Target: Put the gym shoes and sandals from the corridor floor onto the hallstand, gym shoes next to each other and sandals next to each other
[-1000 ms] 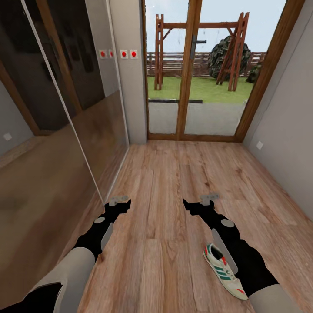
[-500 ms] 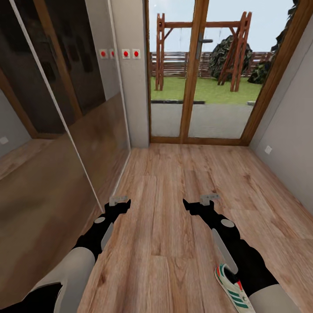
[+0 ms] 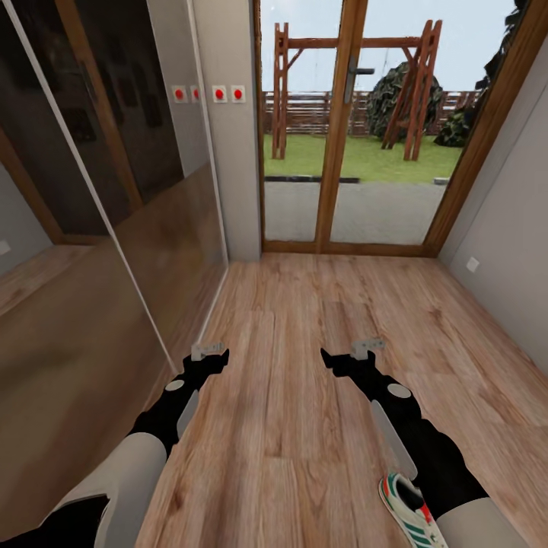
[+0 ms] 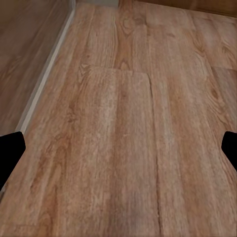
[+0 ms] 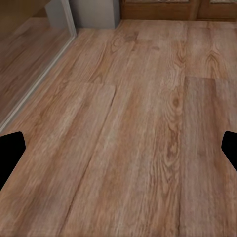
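Since 1.0 s ago the view has advanced toward the wooden glass door [image 3: 346, 129]; 1 white green-striped gym shoe [image 3: 407, 508] lies beneath the right gripper [image 3: 352, 355]. Both it and the left gripper [image 3: 207, 355] are spread, empty; search continues; next, reach that shoe.

Bright daylight thru glass door [image 3: 346, 122], soft shadows, wrist views blurry, wide-angle edge stretch

- My view has swung since a second ago: the door [image 3: 335, 129] sits a bit further right and lower now.
- The shoe [image 3: 409, 508] has slid to the frame's bottom edge, mostly under my right forearm; only its heel end shows.
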Robot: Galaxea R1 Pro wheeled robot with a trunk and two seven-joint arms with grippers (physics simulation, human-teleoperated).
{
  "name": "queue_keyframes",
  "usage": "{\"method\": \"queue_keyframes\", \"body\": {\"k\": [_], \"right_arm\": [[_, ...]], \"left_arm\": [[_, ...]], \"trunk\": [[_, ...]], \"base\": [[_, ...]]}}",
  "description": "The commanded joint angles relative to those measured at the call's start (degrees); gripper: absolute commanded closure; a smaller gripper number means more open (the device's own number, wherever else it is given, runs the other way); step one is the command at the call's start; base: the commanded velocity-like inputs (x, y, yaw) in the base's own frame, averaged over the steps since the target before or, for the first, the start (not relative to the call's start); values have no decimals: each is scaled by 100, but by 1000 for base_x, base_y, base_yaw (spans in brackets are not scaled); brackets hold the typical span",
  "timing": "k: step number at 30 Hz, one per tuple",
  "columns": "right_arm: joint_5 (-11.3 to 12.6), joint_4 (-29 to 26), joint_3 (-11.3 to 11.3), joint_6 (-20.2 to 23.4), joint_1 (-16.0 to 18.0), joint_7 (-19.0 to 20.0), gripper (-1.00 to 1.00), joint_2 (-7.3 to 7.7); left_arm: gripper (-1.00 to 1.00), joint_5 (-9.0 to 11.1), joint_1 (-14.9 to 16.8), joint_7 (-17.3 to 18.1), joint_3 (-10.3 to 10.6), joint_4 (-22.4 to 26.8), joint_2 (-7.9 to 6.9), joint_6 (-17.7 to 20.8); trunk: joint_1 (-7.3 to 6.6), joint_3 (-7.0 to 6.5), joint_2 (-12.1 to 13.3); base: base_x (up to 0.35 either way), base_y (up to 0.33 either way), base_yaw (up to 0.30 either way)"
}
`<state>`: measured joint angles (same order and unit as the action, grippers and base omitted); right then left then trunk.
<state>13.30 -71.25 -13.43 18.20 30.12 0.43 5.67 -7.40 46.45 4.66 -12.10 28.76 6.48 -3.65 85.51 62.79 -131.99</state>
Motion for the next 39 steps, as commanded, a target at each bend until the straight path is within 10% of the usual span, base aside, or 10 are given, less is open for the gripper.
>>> {"method": "queue_keyframes", "body": {"k": [1, 39], "right_arm": [[25, -9, -5, 26, 3, 1, -100, 5], [25, -7, -8, 26, 3, 1, -100, 5]], "left_arm": [[-100, -60, 7, 33, -48, -2, 9, -12], [-100, -60, 13, 18, -54, -2, 11, -14]], "trunk": [[1, 5, -2], [1, 5, -2]], "base": [[269, 0, 0], [220, 24, 0]]}}
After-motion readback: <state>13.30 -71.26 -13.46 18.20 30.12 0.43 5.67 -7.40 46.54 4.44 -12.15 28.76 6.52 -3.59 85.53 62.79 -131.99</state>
